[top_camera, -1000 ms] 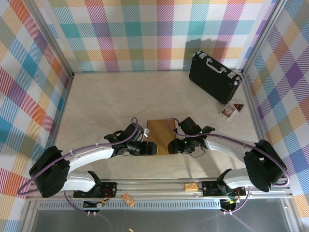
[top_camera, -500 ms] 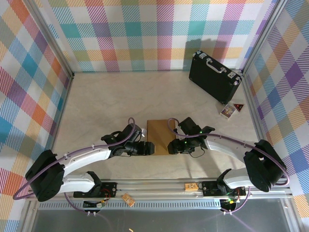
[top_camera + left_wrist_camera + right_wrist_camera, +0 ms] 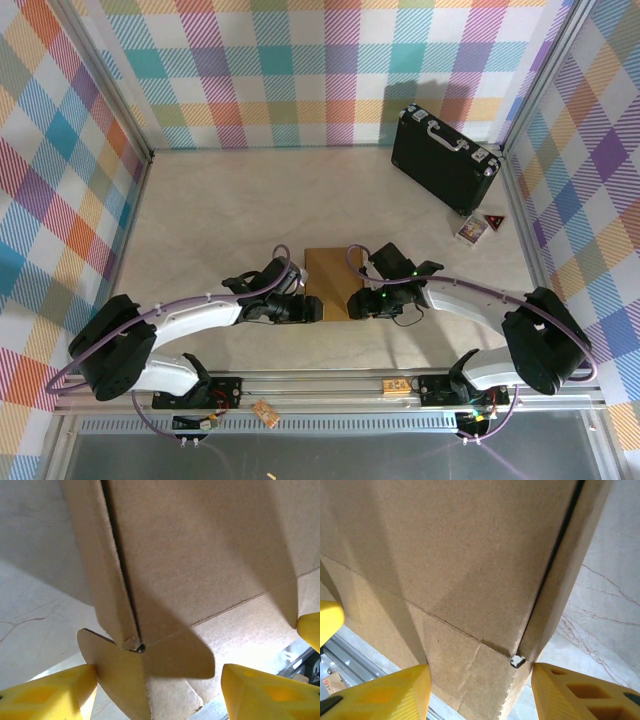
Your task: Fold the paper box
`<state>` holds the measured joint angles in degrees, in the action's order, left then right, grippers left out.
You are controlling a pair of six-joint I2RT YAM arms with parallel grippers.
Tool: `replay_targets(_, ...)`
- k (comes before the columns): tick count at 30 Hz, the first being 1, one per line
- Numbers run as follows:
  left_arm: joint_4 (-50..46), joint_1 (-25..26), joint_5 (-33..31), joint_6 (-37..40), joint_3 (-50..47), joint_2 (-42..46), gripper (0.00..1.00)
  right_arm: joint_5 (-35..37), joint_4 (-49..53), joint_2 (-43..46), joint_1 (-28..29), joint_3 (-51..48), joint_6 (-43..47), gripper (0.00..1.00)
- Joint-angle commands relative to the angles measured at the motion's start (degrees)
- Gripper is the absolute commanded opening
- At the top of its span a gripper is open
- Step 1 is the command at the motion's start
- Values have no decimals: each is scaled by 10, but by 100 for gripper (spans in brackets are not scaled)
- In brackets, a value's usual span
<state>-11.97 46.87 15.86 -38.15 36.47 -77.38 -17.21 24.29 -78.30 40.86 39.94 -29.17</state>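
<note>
Brown corrugated-cardboard paper box [image 3: 327, 272] on worktop [image 3: 220, 210]: L + R jaws spread, straddling near corners, prob. steadying side walls.

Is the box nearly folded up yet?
Partly. The paper box has side walls standing up at both near corners. The left pincer and right pincer sit open around those corners. A rounded tab sticks out untucked, so closing seems left.
</note>
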Motion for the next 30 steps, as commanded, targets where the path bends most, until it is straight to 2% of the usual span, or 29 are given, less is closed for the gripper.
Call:
replay_targets(1, 36, 9, 26, -9, -6, 4, 65, -12, -9, -6, 3, 7, 2, 56)
replay_targets(12, 67, 9, 46, -17, -19, 15, 65, -19, -15, -13, 4, 8, 0, 56)
replay_targets(18, 9, 10, -8, 3, -6, 10, 65, -9, -12, -11, 3, 3, 7, 56)
replay_targets(23, 7, 10, -22, 6, -10, 13, 61, -11, -16, -17, 3, 2, 9, 55)
replay_targets(30, 37, 9, -2, 1, -12, 0, 57, -17, -23, -27, 4, 5, 7, 54)
